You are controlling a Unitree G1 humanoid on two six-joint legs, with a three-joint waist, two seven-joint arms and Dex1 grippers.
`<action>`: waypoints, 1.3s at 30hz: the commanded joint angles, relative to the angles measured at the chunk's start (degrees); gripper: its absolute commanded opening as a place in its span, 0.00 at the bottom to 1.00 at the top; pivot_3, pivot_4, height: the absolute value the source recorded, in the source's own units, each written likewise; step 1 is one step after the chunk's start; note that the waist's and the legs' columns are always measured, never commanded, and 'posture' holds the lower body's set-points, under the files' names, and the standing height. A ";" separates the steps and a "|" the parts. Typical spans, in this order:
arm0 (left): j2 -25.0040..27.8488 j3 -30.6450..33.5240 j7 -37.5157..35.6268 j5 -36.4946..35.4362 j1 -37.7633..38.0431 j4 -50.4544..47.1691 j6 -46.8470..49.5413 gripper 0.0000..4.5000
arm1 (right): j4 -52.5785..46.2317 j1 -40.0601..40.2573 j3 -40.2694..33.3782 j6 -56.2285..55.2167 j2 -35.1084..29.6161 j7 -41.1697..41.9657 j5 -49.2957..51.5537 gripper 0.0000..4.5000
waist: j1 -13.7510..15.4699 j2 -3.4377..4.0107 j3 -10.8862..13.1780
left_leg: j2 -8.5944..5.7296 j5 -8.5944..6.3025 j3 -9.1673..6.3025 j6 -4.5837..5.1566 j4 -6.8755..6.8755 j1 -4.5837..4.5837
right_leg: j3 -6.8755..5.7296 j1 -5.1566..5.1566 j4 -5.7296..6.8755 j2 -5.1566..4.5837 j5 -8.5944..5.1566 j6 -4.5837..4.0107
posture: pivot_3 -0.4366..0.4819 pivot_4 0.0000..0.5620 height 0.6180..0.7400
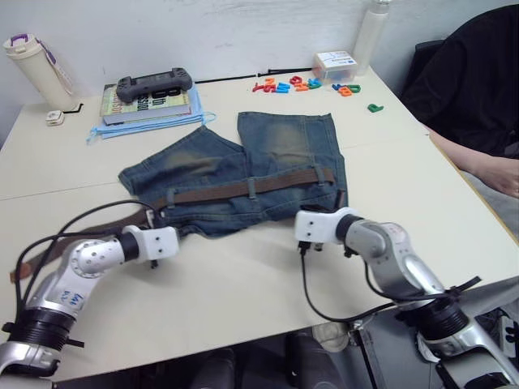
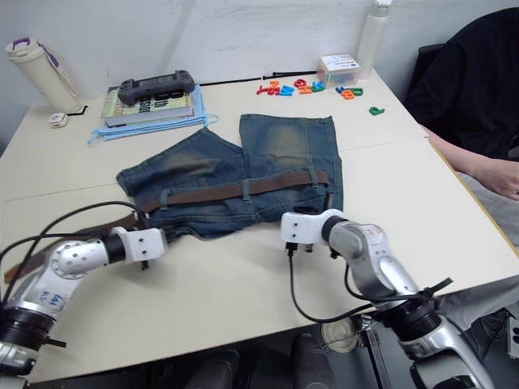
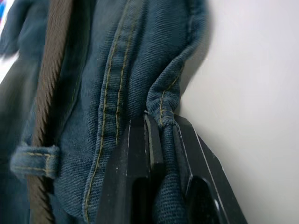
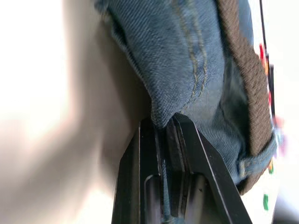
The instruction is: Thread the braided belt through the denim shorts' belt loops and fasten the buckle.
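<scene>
Both jaws pinching the waistband hem of the denim shorts (image 1: 243, 174) lying on the counter (image 1: 243, 284), braided belt (image 1: 243, 192) apparently running through most belt loops (image 1: 252, 188); pulling evenly is keeping denim flat.

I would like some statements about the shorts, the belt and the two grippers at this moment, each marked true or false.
1. The left gripper is shut on the edge of the denim shorts. True.
2. The right gripper hangs open above the table. False: it is also shut on the shorts' edge.
3. The braided belt runs under belt loops across the waistband. True.
4. The belt lies wholly on the shorts. False: its end trails off onto the table on the robot's left.
5. A game controller rests on the shorts. False: it sits on a book behind them.
</scene>
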 commanded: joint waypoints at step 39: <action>0.96 18.09 -27.69 -46.04 -11.73 2.86 52.49 0.79 | 19.82 -29.72 -26.48 39.06 -0.23 16.94 37.74 0.97 | 1.08 0.45 0.52 | 0.00 0.06 -0.29 0.03 0.25 -0.59 | -0.57 -0.27 -0.18 -0.12 0.27 -0.13 | 0.48 0.27 0.79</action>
